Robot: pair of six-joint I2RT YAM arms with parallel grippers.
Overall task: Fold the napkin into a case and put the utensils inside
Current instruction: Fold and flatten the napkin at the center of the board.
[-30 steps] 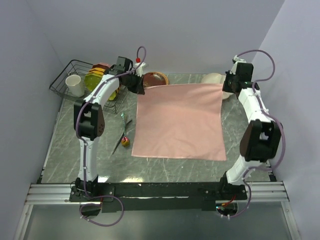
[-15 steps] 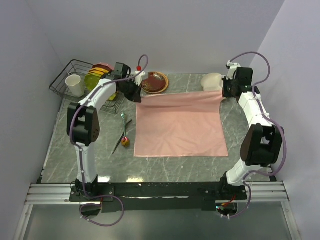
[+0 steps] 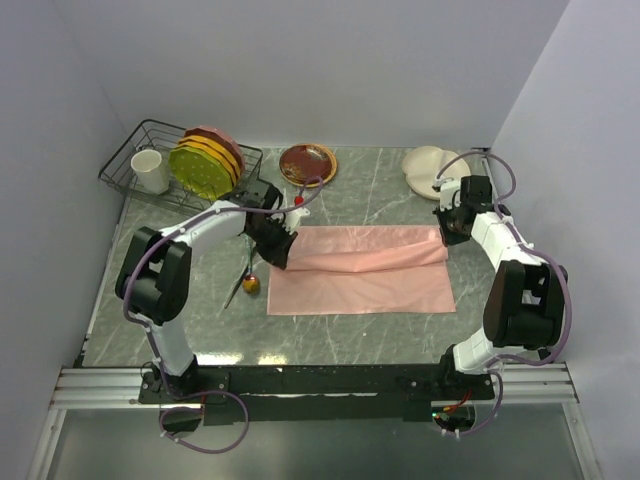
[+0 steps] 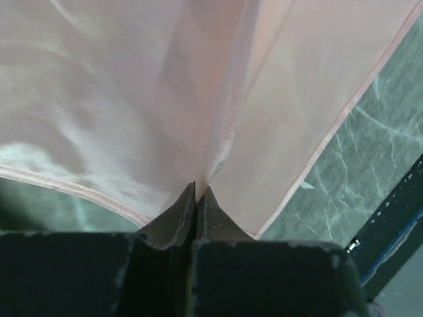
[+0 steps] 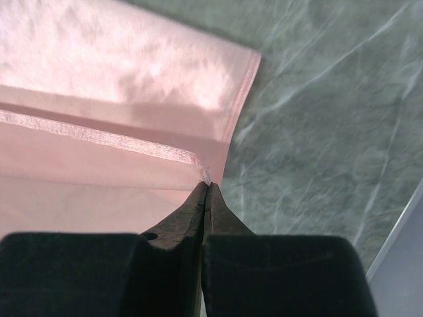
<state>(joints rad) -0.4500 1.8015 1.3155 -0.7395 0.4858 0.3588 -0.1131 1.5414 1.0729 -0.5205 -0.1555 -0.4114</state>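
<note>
While doubled over at frame centre, the napkin lies on the table. Jaws of the left gripper are clamped on its left corner, those of the right gripper on its right corner; the utensils lie just left of it.

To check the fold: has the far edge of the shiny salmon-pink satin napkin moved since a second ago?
Yes. The napkin has its far edge drawn toward the robot: once beside the round brown plate, now well short of it.
</note>
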